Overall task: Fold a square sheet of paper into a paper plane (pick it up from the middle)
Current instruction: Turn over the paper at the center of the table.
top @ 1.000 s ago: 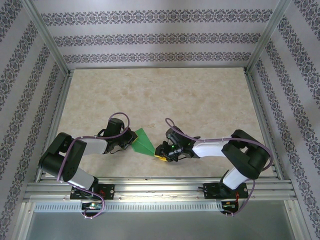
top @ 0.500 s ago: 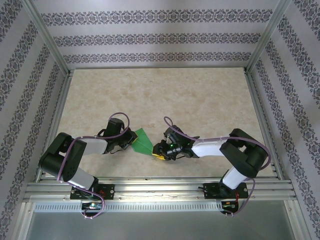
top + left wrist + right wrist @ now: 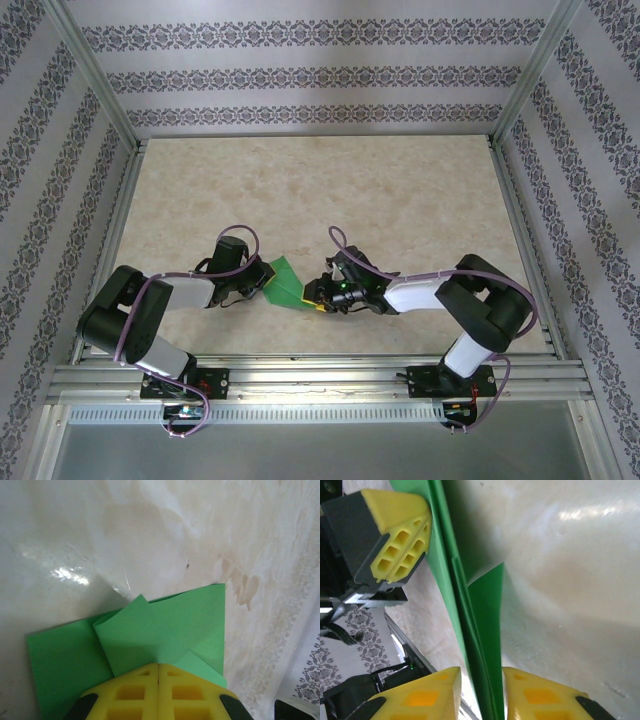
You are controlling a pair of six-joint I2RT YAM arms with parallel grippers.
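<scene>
L grip [image 3: 158,667]: clamped on green paper [image 3: 170,625] | R grip [image 3: 481,680]: jaws apart, straddling paper's folded edge | loc: table [image 3: 400,200] front-centre

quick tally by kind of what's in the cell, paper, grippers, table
green paper: 1
grippers with yellow fingers: 2 (left gripper, right gripper)
table: 1
total: 4
</scene>
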